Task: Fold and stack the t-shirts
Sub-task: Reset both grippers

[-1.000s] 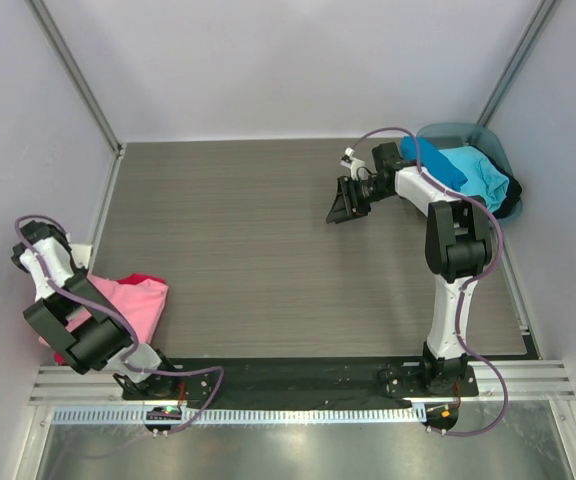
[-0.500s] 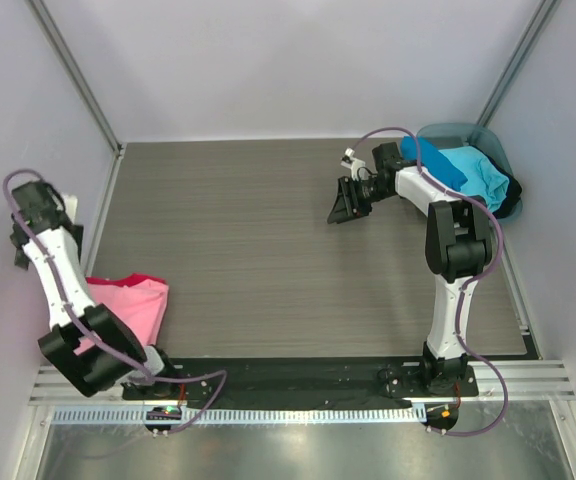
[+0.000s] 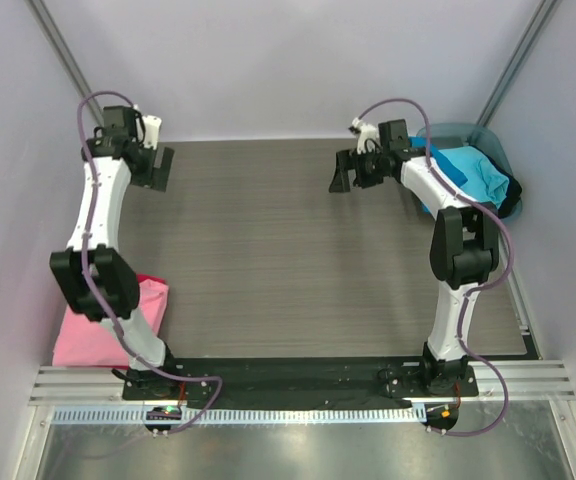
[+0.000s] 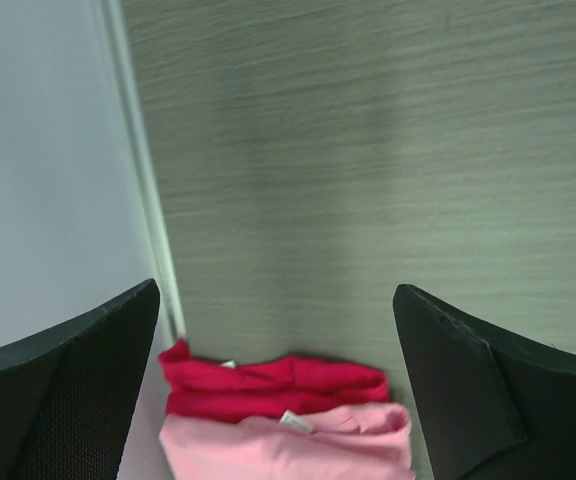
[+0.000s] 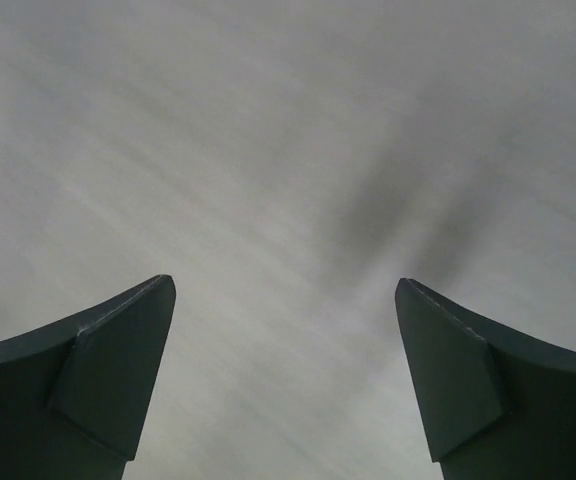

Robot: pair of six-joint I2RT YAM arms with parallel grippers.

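1. The left hand point(image 3: 158, 168), upper left, and the right hand point(image 3: 343, 178), upper middle, are spread apart and hold nothing.
2. The pink t-shirt point(image 3: 80, 340) lies on the red t-shirt point(image 3: 146, 281), lower left. It seems to poke past the table point(image 3: 268, 260) edge, so it could slide off.
3. The blue t-shirts point(image 3: 468, 170) sit bunched in the tub point(image 3: 493, 140), upper right. One grab might pull out two.

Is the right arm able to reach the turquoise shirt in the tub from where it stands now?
Probably yes: its fingers are open and empty, and the turquoise shirt lies uncovered on top in the tub, close by.

Pink tee point(image 3: 80, 342), crimson tee point(image 4: 268, 384), blue tee point(image 3: 448, 166), turq. tee point(image 3: 484, 180), grey-teal tub point(image 3: 468, 130)
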